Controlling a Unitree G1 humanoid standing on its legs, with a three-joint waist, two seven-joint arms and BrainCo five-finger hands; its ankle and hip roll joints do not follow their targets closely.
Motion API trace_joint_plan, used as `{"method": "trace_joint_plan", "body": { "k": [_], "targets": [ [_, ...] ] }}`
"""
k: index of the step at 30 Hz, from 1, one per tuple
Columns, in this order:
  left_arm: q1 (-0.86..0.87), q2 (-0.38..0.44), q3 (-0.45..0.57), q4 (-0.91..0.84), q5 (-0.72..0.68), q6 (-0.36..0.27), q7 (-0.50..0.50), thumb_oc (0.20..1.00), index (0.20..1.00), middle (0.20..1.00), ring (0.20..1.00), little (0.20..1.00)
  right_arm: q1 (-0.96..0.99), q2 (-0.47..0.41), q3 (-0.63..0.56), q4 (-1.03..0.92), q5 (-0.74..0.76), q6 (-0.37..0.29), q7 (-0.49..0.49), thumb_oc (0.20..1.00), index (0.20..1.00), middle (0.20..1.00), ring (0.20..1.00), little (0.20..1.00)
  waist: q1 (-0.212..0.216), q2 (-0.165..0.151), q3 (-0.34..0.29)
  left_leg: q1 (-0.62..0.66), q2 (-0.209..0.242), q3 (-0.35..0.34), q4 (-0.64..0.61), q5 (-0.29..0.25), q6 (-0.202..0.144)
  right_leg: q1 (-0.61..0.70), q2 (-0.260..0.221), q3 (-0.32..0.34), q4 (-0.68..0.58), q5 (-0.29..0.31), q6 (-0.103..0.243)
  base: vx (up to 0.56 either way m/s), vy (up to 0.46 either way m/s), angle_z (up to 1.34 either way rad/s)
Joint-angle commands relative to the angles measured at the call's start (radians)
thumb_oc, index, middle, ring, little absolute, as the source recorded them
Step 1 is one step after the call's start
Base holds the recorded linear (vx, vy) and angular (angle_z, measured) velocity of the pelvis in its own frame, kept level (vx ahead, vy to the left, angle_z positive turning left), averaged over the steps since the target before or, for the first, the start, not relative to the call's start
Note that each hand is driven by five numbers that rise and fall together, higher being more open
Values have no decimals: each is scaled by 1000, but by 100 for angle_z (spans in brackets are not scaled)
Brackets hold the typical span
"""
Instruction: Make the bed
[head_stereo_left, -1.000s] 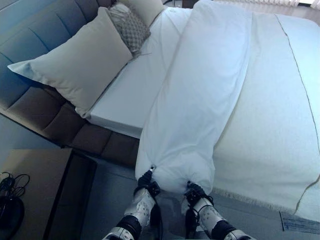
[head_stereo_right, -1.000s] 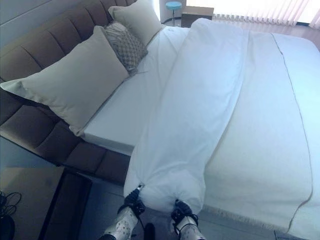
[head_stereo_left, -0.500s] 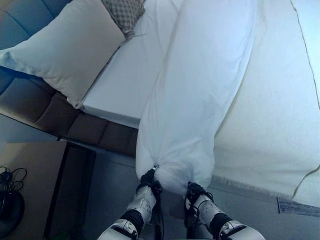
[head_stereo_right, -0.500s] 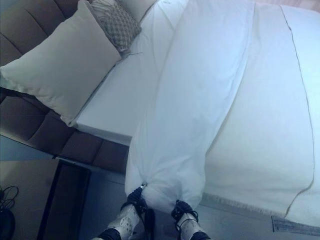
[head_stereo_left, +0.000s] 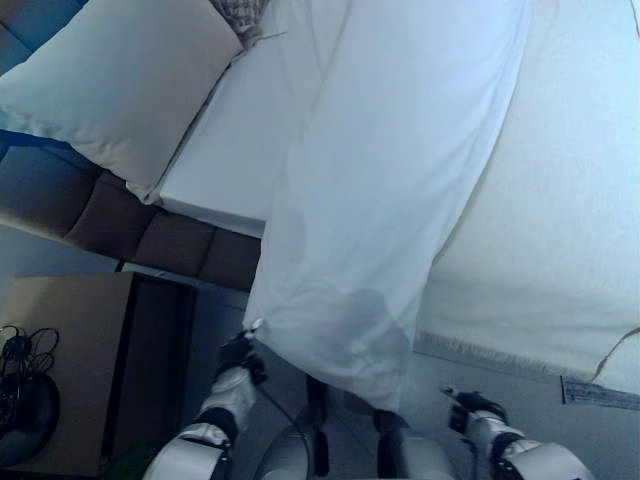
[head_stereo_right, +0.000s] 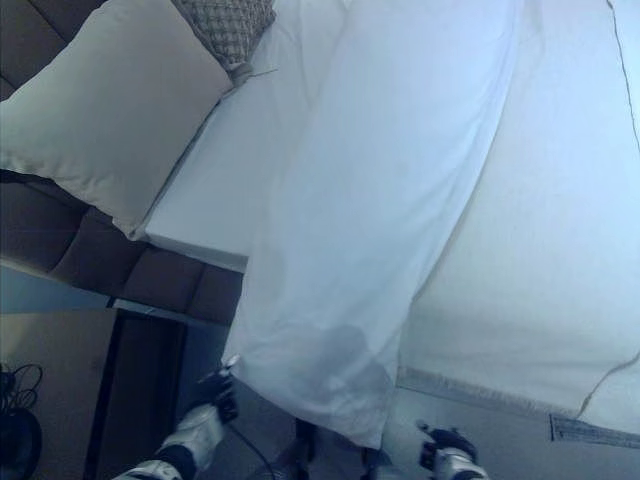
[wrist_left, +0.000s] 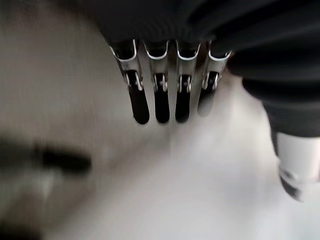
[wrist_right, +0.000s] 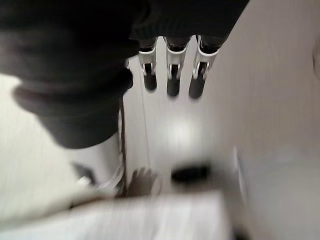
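White duvet (head_stereo_left: 390, 200) trails off the bed (head_stereo_left: 560, 220) edge in the eye views, its corner released by the left robot hand (head_stereo_left: 238, 356), and the right wrist view shows the right robot hand (wrist_right: 170, 75) released, fingers straight.

Both eye views look steeply down from the head onto the bed (head_stereo_left: 560, 230) edge, sharing the hanging duvet (head_stereo_left: 370, 230) and pillow (head_stereo_right: 100, 110); each wrist view looks very close along its own fingers
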Motion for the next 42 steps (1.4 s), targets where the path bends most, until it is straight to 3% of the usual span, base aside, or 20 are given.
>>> {"method": "trace_joint_plan", "body": {
  "k": [1,8,12,16,20,23,25,27,29,32,35,38,42],
  "targets": [
    [46,16,-8,33,101,5,60,1000,1000,1000,1000,1000,12,22,-18,32,-112,40,1,1000,1000,1000,1000,1000,-2,-30,-19,-46,-59,29,9,-27,-8,-50,-68,11,21,25,122,52,-17,-13],
    [107,24,37,68,160,37,41,1000,1000,1000,1000,1000,77,-69,-70,90,-235,89,40,1000,1000,1000,1000,1000,-15,-35,-46,-6,-54,52,2,-42,-7,-22,-63,27,13,21,127,38,-23,-11],
    [133,11,25,83,189,56,12,1000,1000,1000,1000,1000,109,-95,-71,34,-295,75,27,1000,1000,1000,1000,1000,-31,-29,-62,29,-49,48,0,-47,-7,0,-62,27,53,-15,121,28,-37,-6],
    [164,5,22,95,200,71,-46,1000,1000,1000,1000,1000,145,-101,-107,-68,-262,47,39,1000,1000,1000,1000,1000,-56,-14,-87,95,-38,42,0,-59,-10,31,-55,37,128,-69,108,64,-44,1],
    [189,16,24,36,117,55,-159,1000,1000,1000,1000,1000,176,-96,-116,-201,-221,10,89,1000,1000,1000,1000,1000,-71,-11,-112,153,-25,30,9,-65,-17,68,-40,37,187,-117,92,64,-102,2],
    [214,34,1,-113,68,38,-235,1000,1000,1000,1000,1000,201,-101,-86,-357,-245,-14,114,1000,1000,1000,1000,1000,-73,-22,-122,156,-18,16,99,-97,-25,97,-34,31,204,-140,77,42,-151,14],
    [204,51,-33,-217,53,25,-273,1000,1000,1000,1000,1000,193,-115,-55,-460,-256,-31,133,1000,1000,1000,1000,1000,-67,-38,-102,116,-24,12,241,-111,-39,121,-38,20,211,-147,64,-32,-147,18],
    [171,64,-72,-297,22,12,-291,1000,1000,1000,1000,1000,145,-132,-12,-554,-259,-39,145,1000,1000,1000,1000,1000,-49,-47,-72,41,-55,-44,343,-91,-48,115,-43,19,221,-146,54,-110,-80,25],
    [133,86,-108,-373,-12,6,-311,1000,1000,1000,1000,1000,82,-151,22,-607,-254,-43,153,1000,1000,1000,1000,1000,-42,-44,-73,-18,-54,-54,310,-99,-41,105,-50,21,220,-150,61,13,-9,6],
    [45,121,-175,-463,-83,-3,-330,1000,1000,1000,1000,1000,-38,-157,70,-675,-196,-60,153,1000,1000,1000,1000,1000,-17,-25,-75,-92,-36,-51,216,-25,-35,104,-34,40,206,-149,72,136,81,-2],
    [-61,152,-238,-561,-157,-21,-348,1000,1000,1000,1000,1000,-140,-110,103,-780,-103,-112,170,1000,1000,1000,1000,1000,-9,-25,-66,-129,-35,-34,208,-14,-23,82,-39,65,206,-169,81,79,151,-22],
    [-188,193,-286,-566,-246,-29,-377,1000,1000,1000,1000,1000,-272,-81,157,-786,-7,-125,181,1000,1000,1000,1000,1000,-2,-36,-46,-155,-44,9,220,-35,-13,36,-74,73,225,-170,103,88,280,-47],
    [-362,272,-338,-591,-347,-33,-396,1000,1000,1000,1000,1000,-455,-110,237,-794,114,-125,216,1000,1000,1000,1000,1000,14,-53,0,-164,-30,41,234,-63,8,-61,-104,67,325,-134,125,60,205,-56]
  ]
}}
